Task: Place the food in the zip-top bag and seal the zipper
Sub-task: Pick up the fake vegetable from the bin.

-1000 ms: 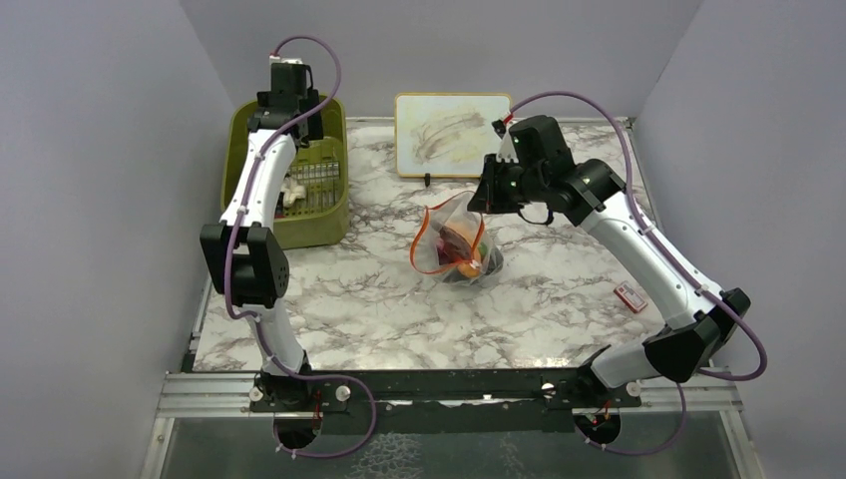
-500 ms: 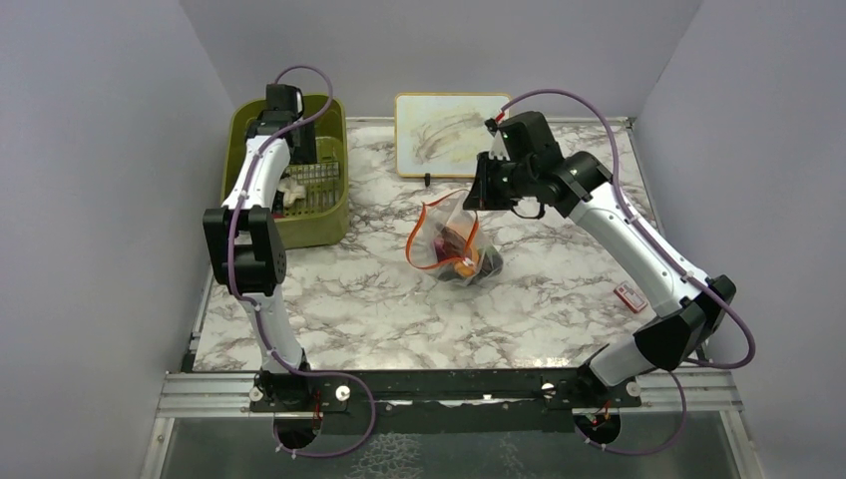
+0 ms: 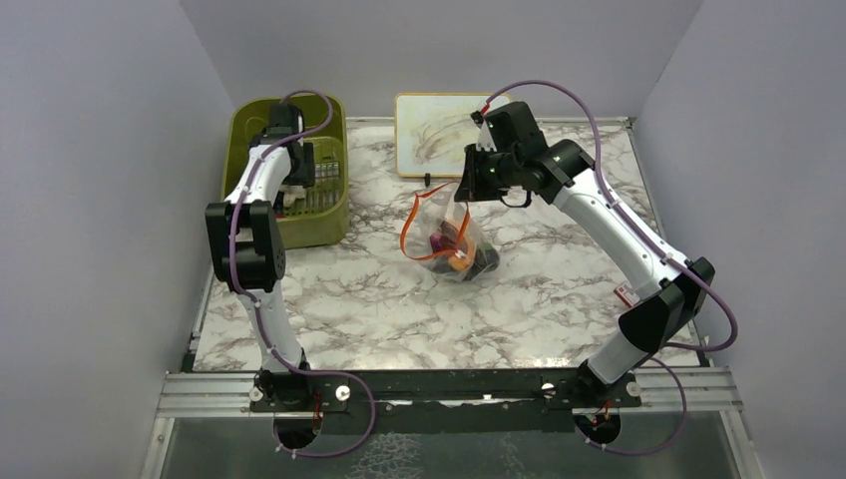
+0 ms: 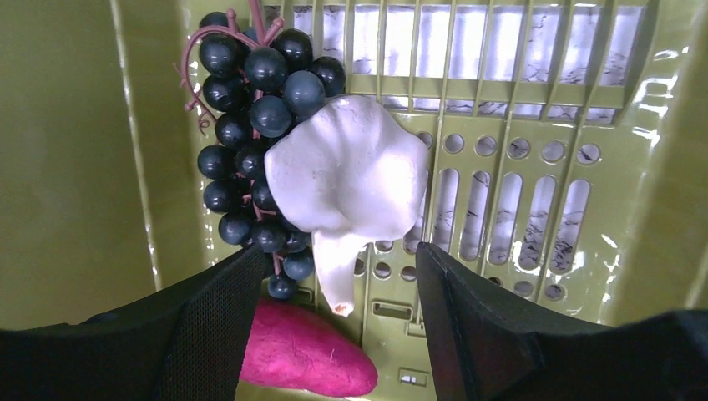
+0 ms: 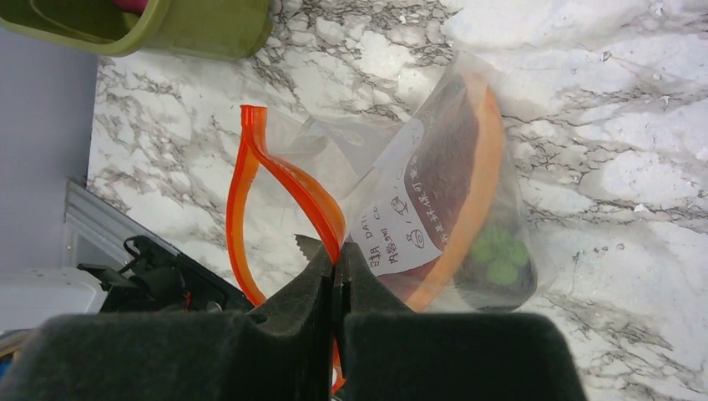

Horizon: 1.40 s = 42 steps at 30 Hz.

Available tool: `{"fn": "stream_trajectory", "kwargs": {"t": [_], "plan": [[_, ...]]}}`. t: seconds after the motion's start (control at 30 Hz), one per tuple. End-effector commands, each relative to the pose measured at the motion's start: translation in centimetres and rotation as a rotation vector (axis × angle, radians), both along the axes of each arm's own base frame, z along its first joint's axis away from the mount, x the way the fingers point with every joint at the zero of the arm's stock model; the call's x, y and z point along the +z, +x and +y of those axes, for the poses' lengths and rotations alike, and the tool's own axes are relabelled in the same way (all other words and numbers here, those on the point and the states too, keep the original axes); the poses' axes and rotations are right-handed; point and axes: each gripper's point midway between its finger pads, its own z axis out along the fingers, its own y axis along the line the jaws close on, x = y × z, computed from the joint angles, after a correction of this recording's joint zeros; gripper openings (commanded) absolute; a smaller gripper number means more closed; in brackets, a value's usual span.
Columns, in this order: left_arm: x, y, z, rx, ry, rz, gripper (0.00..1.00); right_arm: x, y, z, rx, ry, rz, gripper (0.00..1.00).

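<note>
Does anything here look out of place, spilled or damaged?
Nothing looks spilled or damaged. The zip-top bag leans askew, held up by the right pincer, shut on its zipper, with the mouth gaping. The grapes lie in the green bin.

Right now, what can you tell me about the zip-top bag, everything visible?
The zip-top bag is clear, floppy plastic with a white handwritten label. Its orange-red zipper gapes in an open loop, unsealed. The right gripper, shut, pinches the mouth edge and holds it up while the bag's bottom seems to rest on the marble table. Inside lie toy foods: a long orange piece, something dark red and green pieces.
</note>
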Motion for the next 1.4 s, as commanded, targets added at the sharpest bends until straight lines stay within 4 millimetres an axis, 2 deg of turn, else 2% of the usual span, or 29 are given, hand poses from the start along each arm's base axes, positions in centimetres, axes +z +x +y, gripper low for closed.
{"fn": "stream_trajectory", "kwargs": {"t": [0.0,0.23,0.37,0.43,0.6,0.77,0.9,1.03,1.2,1.37], "plan": [[-1.1,1.2,0.5,-0.003,0.011,0.011,0.66,1.5,0.9,0.2,0.011,0.008,-0.054,0.01],[-2.8,1.5,0.1,-0.018,-0.004,0.042,0.53,1.3,0.8,-0.5,-0.021,-0.007,-0.050,0.01],[-2.7,1.6,0.7,-0.017,0.030,0.046,0.47,1.6,1.0,-0.6,-0.026,-0.004,-0.056,0.01],[-2.7,1.6,1.1,-0.019,0.050,0.053,0.49,1.5,1.0,-0.5,-0.026,-0.002,-0.050,0.01],[-2.8,1.6,2.3,0.004,0.118,0.068,0.64,1.1,0.7,-0.7,-0.028,0.000,-0.038,0.01],[-4.5,1.7,2.0,-0.005,0.102,0.091,0.66,1.6,1.1,-1.0,-0.033,-0.022,-0.061,0.01],[-4.6,2.4,1.3,-0.020,0.075,0.076,0.59,2.0,1.7,-1.3,-0.042,-0.036,-0.081,0.01],[-3.4,3.0,0.8,-0.040,0.085,0.049,0.50,2.3,1.7,-0.8,-0.038,-0.013,-0.074,0.01],[-1.9,2.9,0.1,-0.054,0.090,0.024,0.33,2.1,1.6,-1.1,-0.046,-0.018,-0.075,0.01],[-1.0,2.8,-0.5,-0.060,0.083,0.004,0.27,2.1,1.3,-0.9,-0.042,0.003,-0.065,0.01]]}}
